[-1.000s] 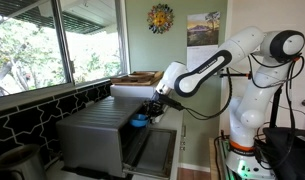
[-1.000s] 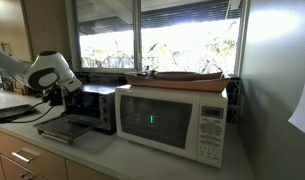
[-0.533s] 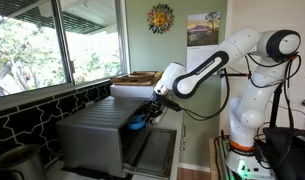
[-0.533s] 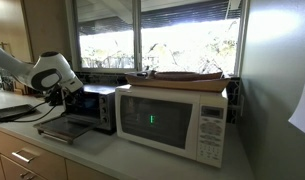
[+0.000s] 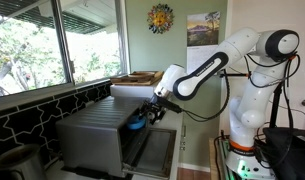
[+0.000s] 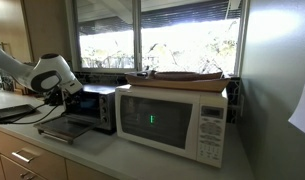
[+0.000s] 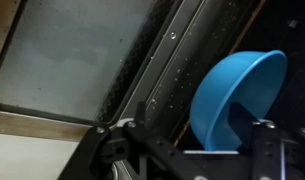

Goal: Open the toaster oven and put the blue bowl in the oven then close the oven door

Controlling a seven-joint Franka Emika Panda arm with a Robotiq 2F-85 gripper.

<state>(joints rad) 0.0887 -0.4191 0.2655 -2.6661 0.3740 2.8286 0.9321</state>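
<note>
One step looks done: the wide dark-glass oven door [image 5: 157,152] hangs open. Placing is in hand: the Robotiq gripper [image 7: 202,145], its fingers opening wide, is letting go of the small bright-blue bowl [image 7: 237,90] tilted at the mouth of the boxy brushed-grey toaster oven [image 5: 92,135]. The next move probably calls for reaching inward and levelling the bowl.

The countertop [image 6: 112,149] bears the toaster oven [image 6: 97,108], a white microwave [image 6: 172,122] and perhaps a dark flat object [image 6: 10,113].

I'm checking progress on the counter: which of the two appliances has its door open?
The grey toaster oven: its door is folded down flat in front of it, while the white microwave beside it is closed.
</note>
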